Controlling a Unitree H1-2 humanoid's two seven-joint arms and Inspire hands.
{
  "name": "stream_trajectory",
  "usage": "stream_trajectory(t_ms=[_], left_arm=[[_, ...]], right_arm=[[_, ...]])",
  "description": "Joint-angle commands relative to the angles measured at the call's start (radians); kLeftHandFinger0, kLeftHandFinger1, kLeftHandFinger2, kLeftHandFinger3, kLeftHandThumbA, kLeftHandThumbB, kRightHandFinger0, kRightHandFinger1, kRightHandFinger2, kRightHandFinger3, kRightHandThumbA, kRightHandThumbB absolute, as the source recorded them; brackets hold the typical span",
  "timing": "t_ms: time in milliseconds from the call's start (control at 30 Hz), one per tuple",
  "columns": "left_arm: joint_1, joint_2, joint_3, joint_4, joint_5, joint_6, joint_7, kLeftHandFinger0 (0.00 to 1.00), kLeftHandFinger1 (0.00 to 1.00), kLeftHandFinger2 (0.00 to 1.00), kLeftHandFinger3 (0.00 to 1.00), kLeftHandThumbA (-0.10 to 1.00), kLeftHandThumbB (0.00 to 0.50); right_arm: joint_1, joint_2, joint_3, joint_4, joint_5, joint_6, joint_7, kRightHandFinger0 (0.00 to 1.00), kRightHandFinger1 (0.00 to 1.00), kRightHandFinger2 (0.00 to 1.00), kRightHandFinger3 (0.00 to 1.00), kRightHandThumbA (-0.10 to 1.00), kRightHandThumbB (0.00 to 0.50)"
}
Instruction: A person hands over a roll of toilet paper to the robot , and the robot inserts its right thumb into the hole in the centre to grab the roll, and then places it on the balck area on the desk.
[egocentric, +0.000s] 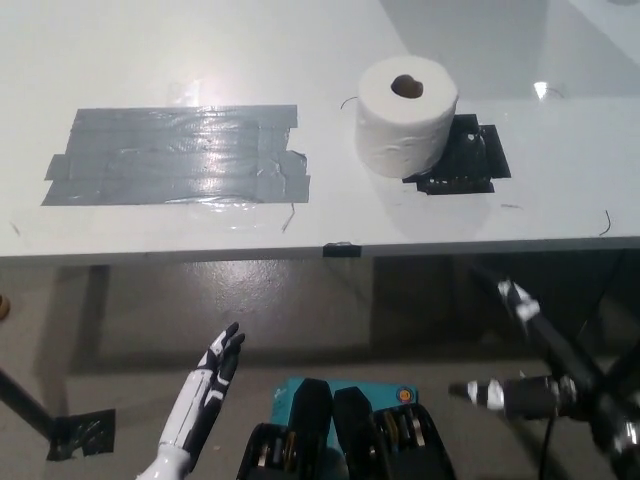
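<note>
A white roll of toilet paper (407, 115) stands upright on the white desk (300, 60), its cardboard core facing up. It rests partly on the left edge of the black area (463, 158), a patch of black tape. My black right hand (525, 355) hangs below the desk's front edge at the lower right, fingers spread and holding nothing. My white left hand (205, 390) rests low at the lower left, fingers straight and apart, also below the desk.
A large patch of grey tape (175, 155) covers the desk's left half. A small black tab (341, 248) marks the desk's front edge. Black table legs and a cable show on the floor at both sides.
</note>
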Motion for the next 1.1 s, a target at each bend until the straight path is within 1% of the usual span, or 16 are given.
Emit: stream_trajectory(t_ms=[0,33,100,233,267,300,333,400,467,533,667,767,800,900,1000,1067], left_arm=[[0.036,-0.006,0.005,-0.020,-0.022,-0.063,0.008,1.00,1.00,1.00,1.00,1.00,0.171],[0.036,-0.006,0.006,-0.021,-0.022,-0.061,0.008,1.00,1.00,1.00,1.00,1.00,0.172],[0.047,-0.004,0.004,-0.031,-0.019,-0.054,0.005,1.00,1.00,1.00,1.00,1.00,0.173],[0.048,-0.002,0.002,-0.025,-0.020,-0.062,0.003,1.00,1.00,1.00,1.00,1.00,0.164],[0.048,-0.002,0.001,-0.025,-0.019,-0.061,0.004,1.00,1.00,1.00,1.00,1.00,0.165],[0.048,-0.002,0.001,-0.026,-0.016,-0.060,0.004,1.00,1.00,1.00,1.00,1.00,0.165],[0.049,-0.001,0.001,-0.028,-0.015,-0.059,0.005,1.00,1.00,1.00,1.00,1.00,0.164],[0.047,0.000,0.003,-0.025,-0.018,-0.064,0.004,1.00,1.00,1.00,1.00,1.00,0.155],[0.045,0.000,0.003,-0.022,-0.017,-0.072,0.006,1.00,1.00,1.00,1.00,1.00,0.147],[0.042,0.000,0.004,-0.028,-0.019,-0.066,0.005,1.00,1.00,1.00,1.00,1.00,0.160],[0.040,-0.001,0.007,-0.031,-0.020,-0.061,0.007,1.00,1.00,1.00,1.00,1.00,0.160],[0.040,-0.003,0.008,-0.028,-0.018,-0.063,0.012,1.00,1.00,1.00,1.00,1.00,0.158],[0.041,-0.004,0.010,-0.033,-0.024,-0.059,0.009,1.00,1.00,1.00,1.00,1.00,0.179],[0.045,-0.003,0.012,-0.040,-0.028,-0.058,0.008,1.00,1.00,1.00,1.00,1.00,0.185],[0.045,-0.003,0.013,-0.038,-0.033,-0.060,0.007,1.00,1.00,1.00,1.00,1.00,0.173],[0.045,-0.004,0.014,-0.035,-0.033,-0.061,0.009,1.00,1.00,1.00,1.00,1.00,0.180]], right_arm=[[0.096,0.081,-0.070,-0.077,0.165,-0.193,-0.107,1.00,1.00,1.00,1.00,1.00,0.258],[0.096,0.092,-0.075,-0.039,0.169,-0.189,-0.107,1.00,1.00,1.00,1.00,1.00,0.283],[0.107,0.108,-0.075,0.053,0.164,-0.220,-0.108,1.00,1.00,1.00,1.00,1.00,0.271],[0.113,0.120,-0.070,0.174,0.145,-0.257,-0.113,1.00,1.00,1.00,1.00,1.00,0.274],[0.113,0.120,-0.067,0.198,0.141,-0.269,-0.114,1.00,1.00,1.00,1.00,1.00,0.266],[0.111,0.118,-0.064,0.222,0.138,-0.287,-0.115,1.00,1.00,1.00,1.00,0.99,0.233],[0.106,0.114,-0.059,0.262,0.134,-0.317,-0.116,1.00,1.00,1.00,1.00,0.98,0.224],[0.100,0.111,-0.057,0.304,0.143,-0.329,-0.114,1.00,1.00,1.00,1.00,0.96,0.211],[0.094,0.108,-0.058,0.331,0.152,-0.339,-0.112,1.00,1.00,1.00,1.00,0.95,0.213],[0.086,0.104,-0.060,0.352,0.154,-0.341,-0.115,1.00,1.00,1.00,1.00,0.97,0.230],[0.074,0.095,-0.059,0.377,0.157,-0.352,-0.116,1.00,1.00,1.00,1.00,0.98,0.227],[0.068,0.088,-0.058,0.392,0.160,-0.365,-0.114,1.00,1.00,1.00,1.00,0.99,0.236],[0.065,0.085,-0.058,0.395,0.159,-0.364,-0.114,1.00,1.00,1.00,1.00,0.99,0.245],[0.062,0.082,-0.055,0.400,0.158,-0.364,-0.116,1.00,1.00,1.00,1.00,1.00,0.250],[0.063,0.080,-0.054,0.398,0.158,-0.363,-0.118,1.00,1.00,1.00,1.00,1.00,0.243],[0.062,0.079,-0.052,0.399,0.155,-0.363,-0.120,1.00,1.00,1.00,1.00,0.99,0.237]])
